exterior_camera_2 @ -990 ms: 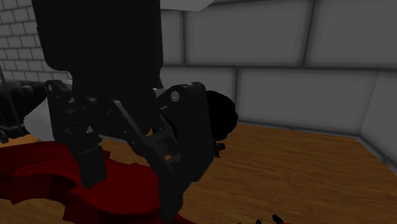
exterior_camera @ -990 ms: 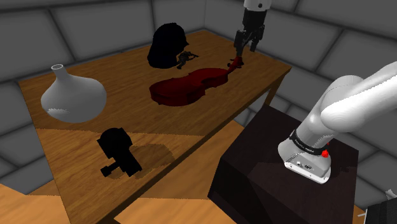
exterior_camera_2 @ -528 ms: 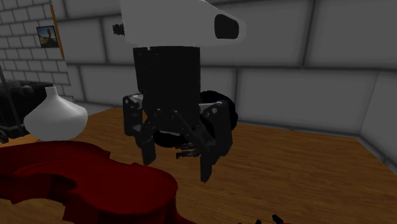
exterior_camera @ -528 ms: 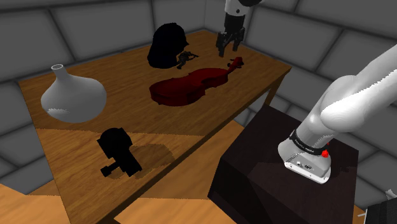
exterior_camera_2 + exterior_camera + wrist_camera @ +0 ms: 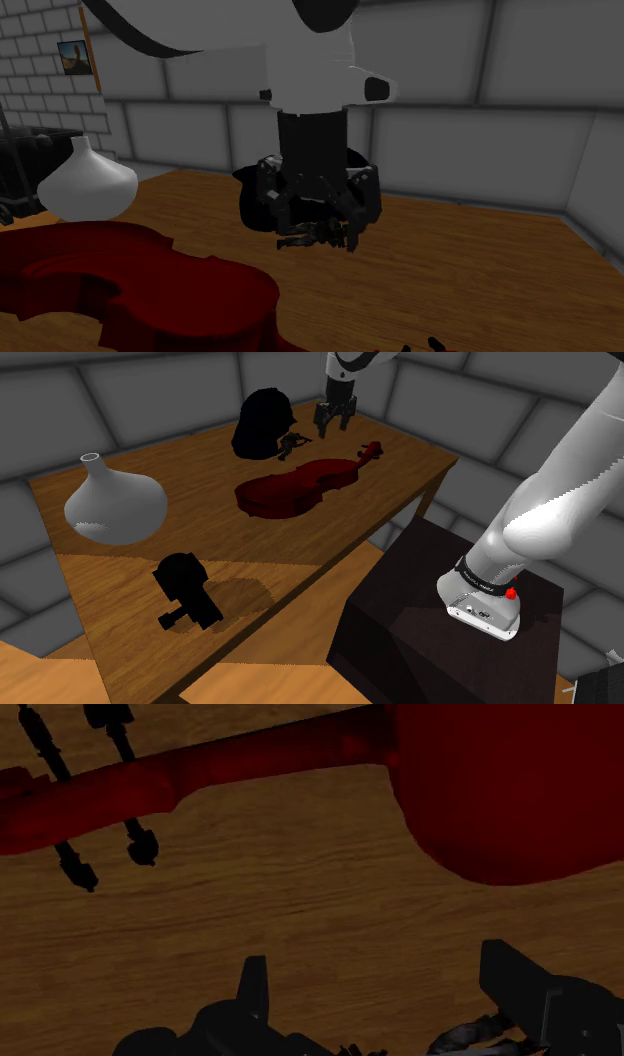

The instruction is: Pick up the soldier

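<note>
The small dark soldier figure lies on the wooden desk at its far end. It is just beside a black rounded bulk and near the body of a dark red violin. The all-black two-finger hand hangs close above it, a little to the shoulder view's right, with its fingers spread and clasping nothing. From the second exterior view the hand sits low over the figure; whether they touch cannot be told. The reach looks nearly complete. Lining up, closing on the figure and lifting it appear to remain. A white bulbous vase stands well apart.
</note>
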Robot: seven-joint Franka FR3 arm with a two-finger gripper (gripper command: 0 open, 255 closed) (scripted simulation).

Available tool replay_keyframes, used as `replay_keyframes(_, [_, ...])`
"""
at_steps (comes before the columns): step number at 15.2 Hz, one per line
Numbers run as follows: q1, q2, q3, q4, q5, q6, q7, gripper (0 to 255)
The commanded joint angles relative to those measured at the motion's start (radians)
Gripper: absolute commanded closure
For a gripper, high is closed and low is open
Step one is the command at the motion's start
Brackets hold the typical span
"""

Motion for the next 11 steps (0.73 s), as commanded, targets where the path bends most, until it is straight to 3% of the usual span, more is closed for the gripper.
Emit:
replay_keyframes(1, [-0.001, 0.07, -0.001, 0.058, 0.004, 0.026, -0.002, 0])
replay_keyframes(7, [-0.009, 0.289, -0.003, 0.293, 0.018, 0.051, -0.015, 0])
replay_keyframes(11, [-0.01, 0.31, -0.003, 0.28, 0.019, 0.087, -0.015, 0])
